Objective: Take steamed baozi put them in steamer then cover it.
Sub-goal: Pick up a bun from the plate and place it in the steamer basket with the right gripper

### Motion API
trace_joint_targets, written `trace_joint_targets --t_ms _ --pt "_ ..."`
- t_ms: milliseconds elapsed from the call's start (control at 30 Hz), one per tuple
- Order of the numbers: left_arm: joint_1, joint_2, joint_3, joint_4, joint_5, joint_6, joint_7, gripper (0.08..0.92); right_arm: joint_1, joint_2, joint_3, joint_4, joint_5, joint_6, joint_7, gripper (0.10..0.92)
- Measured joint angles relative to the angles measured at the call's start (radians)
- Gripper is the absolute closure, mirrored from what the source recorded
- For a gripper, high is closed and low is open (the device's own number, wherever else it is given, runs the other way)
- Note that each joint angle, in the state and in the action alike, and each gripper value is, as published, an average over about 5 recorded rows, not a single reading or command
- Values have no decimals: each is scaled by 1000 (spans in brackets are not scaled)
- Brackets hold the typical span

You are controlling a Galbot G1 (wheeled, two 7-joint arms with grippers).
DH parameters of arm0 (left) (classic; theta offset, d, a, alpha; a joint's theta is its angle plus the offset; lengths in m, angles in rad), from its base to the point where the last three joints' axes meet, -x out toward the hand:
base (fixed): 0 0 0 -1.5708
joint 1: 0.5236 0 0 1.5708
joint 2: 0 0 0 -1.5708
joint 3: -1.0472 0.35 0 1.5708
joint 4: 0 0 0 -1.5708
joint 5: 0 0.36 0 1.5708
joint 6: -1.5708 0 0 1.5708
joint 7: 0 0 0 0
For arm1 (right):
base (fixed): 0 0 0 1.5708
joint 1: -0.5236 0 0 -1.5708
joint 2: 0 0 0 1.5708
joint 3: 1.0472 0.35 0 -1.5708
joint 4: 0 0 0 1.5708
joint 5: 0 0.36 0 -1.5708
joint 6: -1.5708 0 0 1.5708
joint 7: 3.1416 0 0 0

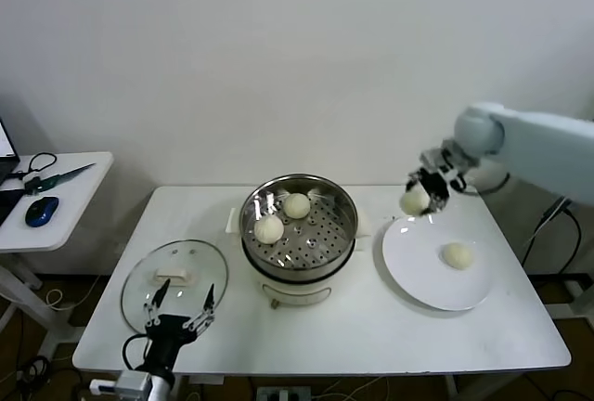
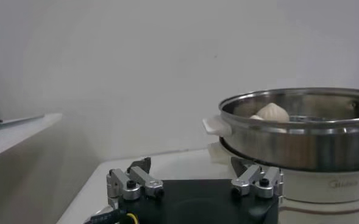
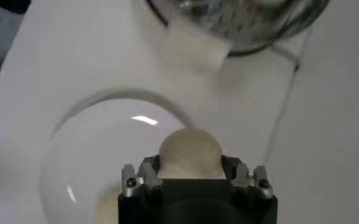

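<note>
The steel steamer point(image 1: 299, 225) stands mid-table on its white cooker base and holds two baozi point(image 1: 296, 204) point(image 1: 269, 228). My right gripper point(image 1: 419, 196) is shut on a third baozi point(image 1: 414, 200) and holds it in the air above the far-left edge of the white plate point(image 1: 422, 276); in the right wrist view the bun point(image 3: 189, 152) sits between the jaws. A fourth baozi point(image 1: 457, 255) lies on the plate. The glass cover point(image 1: 174, 283) lies flat on the table to the left. My left gripper point(image 1: 183, 313) is open and empty at the front edge by the cover. The steamer also shows in the left wrist view point(image 2: 301, 131).
A side table point(image 1: 51, 201) at the far left holds a blue mouse point(image 1: 41, 210) and cables. The cooker's white handle point(image 2: 216, 126) sticks out toward the left gripper. Bare table lies in front of the steamer and plate.
</note>
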Motion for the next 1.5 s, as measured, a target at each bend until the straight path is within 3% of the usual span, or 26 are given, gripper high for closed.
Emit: trace_joint_targets --t_ms 500,900,1333,1500 --pt "-17 -8 -10 -21 3 20 3 177 -6 184 53 241 -205 209 68 372" --pt "-22 -11 -16 -33 2 30 3 177 -166 250 59 231 -368 239 105 372" --pt "-24 -8 -16 -31 0 30 3 177 -268 295 78 183 -428 236 131 370" --pt "-23 -8 -16 -32 0 31 3 177 -280 308 81 163 -433 245 127 317"
